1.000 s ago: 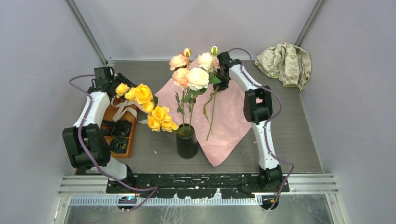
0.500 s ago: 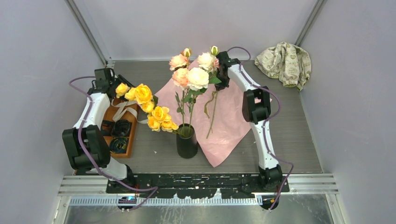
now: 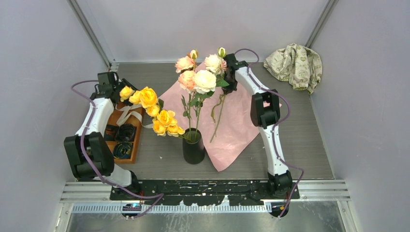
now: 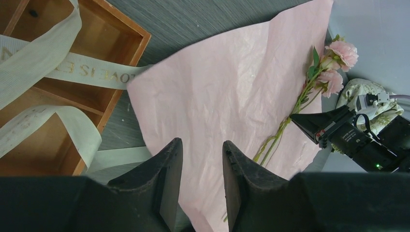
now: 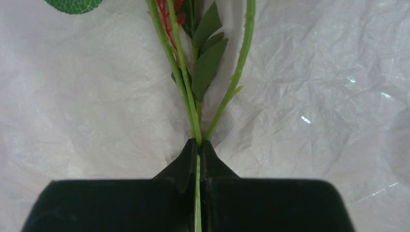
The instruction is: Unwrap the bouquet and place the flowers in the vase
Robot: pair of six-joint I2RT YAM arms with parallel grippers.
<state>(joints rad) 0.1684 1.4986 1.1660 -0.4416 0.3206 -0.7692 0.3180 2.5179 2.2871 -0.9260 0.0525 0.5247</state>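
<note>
Top external: right gripper (image 3: 227, 79) pinches a pink-rose stem (image 3: 218, 116) over the paper (image 3: 241, 130), blooms far, cut end pointing nearward beside the vase (image 3: 193, 150); it should lift high, then lower cut end first. Left wrist: left gripper (image 4: 201, 145) gapes, empty. Right wrist: jaws clamp the stem, its long axis running straight away.
</note>
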